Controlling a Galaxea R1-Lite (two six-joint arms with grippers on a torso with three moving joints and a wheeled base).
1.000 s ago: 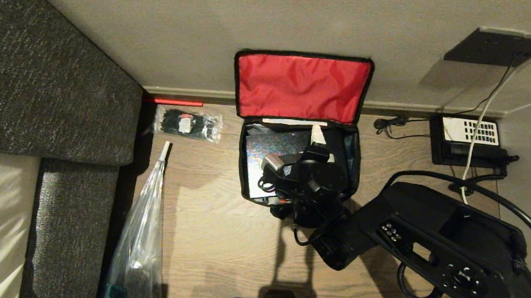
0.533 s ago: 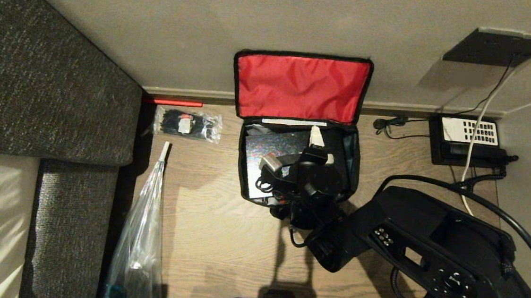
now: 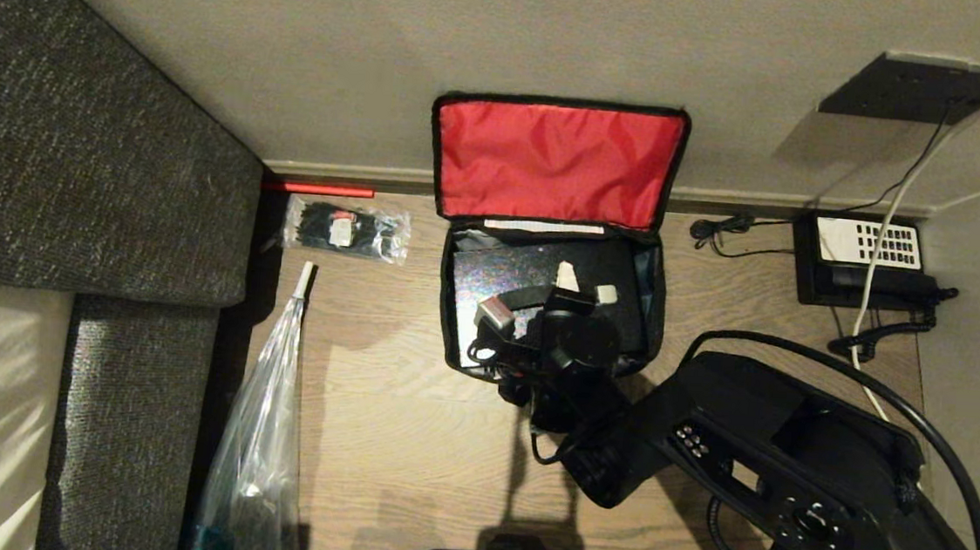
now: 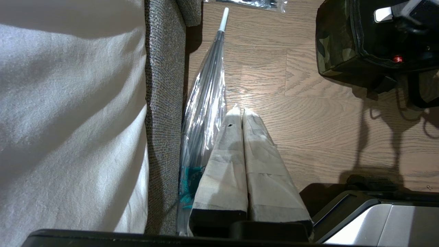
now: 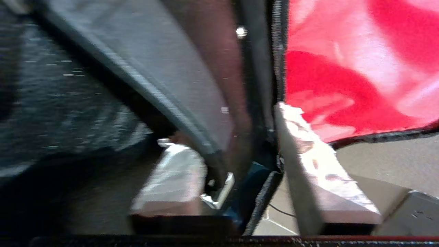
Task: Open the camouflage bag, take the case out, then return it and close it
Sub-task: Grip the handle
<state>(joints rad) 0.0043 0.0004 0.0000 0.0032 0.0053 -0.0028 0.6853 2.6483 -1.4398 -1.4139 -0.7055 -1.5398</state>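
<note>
Overhead, the boxy camouflage bag (image 3: 557,228) sits open on the wood floor (image 3: 407,443), its red-lined lid against the wall, the flat black case (image 3: 534,265) inside under the right gripper (image 3: 581,282), whose own camera shows pale fingers (image 5: 178,178) part-spread astride something dark, grip unclear, while the left gripper (image 4: 239,115) hangs pressed shut beside the grey sofa (image 4: 164,103).

Black two-armed robot with pale taped fingers

The right arm (image 3: 789,473) is chunky matte black, with a cluster of small screws on its casing and thick black cable looping along it. The right gripper (image 3: 581,284) has pale, tape-wrapped fingers (image 5: 319,171). The left gripper (image 4: 242,111) carries two grey-white taped fingers (image 4: 226,154) on a black base beside a silvery housing.
</note>
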